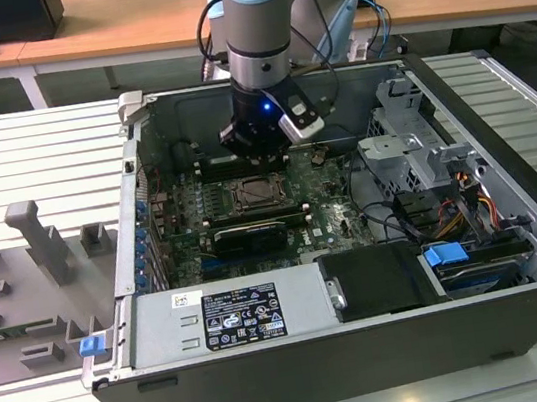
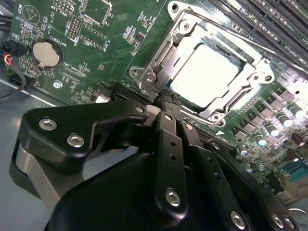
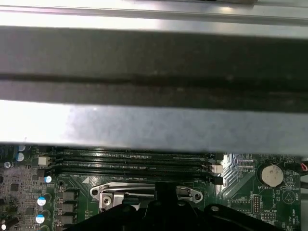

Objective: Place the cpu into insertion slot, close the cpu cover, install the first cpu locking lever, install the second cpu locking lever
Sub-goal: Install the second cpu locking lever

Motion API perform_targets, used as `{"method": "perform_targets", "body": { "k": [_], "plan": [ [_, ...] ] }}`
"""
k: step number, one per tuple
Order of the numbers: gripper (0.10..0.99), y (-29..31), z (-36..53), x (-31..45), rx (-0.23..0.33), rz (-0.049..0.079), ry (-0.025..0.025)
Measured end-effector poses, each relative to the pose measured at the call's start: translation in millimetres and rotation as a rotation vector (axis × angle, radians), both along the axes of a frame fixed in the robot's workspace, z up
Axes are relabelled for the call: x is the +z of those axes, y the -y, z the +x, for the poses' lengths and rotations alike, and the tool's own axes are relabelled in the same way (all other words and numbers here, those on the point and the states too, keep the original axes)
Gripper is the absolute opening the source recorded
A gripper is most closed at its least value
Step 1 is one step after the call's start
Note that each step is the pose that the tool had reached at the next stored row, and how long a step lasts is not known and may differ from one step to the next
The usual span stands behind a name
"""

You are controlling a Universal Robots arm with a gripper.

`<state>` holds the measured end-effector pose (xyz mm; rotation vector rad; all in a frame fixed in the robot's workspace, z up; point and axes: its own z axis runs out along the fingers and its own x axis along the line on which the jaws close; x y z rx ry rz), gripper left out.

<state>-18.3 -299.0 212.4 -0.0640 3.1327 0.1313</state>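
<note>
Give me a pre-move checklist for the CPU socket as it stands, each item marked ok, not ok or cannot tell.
1. cpu seated in the insertion slot: ok, its pale face lies flat inside the frame.
2. cpu cover closed over the chip: ok, it frames the chip in the second wrist view.
3. Locking levers latched: cannot tell.
4. gripper at the socket: ok, its tip sits at the frame's edge.
5. Gripper empty: cannot tell.
6. Memory slots beside the socket unobstructed: ok.

The cpu (image 2: 204,72), a pale silvery square, lies flat in the insertion slot (image 2: 168,57) on the motherboard. The cpu cover (image 2: 255,65), a silver windowed frame, lies closed around it.
</note>
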Motion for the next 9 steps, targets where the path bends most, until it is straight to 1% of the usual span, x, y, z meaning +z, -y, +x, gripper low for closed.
{"method": "perform_targets", "body": {
  "k": [2, 5, 6, 7, 9],
  "plan": [
    [0.106, 0.8, -0.1, 1.3, 0.0, 0.0, -0.0002],
    [0.106, 1.1, 0.0, 7.3, 0.0, 0.0, -0.0016],
    [0.106, 1.2, 0.0, 11.3, 0.0, 0.0, -0.0019],
    [0.106, 1.7, 0.0, 13.0, 0.0, 0.0, -0.002],
    [0.106, 4.8, 0.0, 13.0, 0.0, 0.0, -0.0019]
  ]
}}
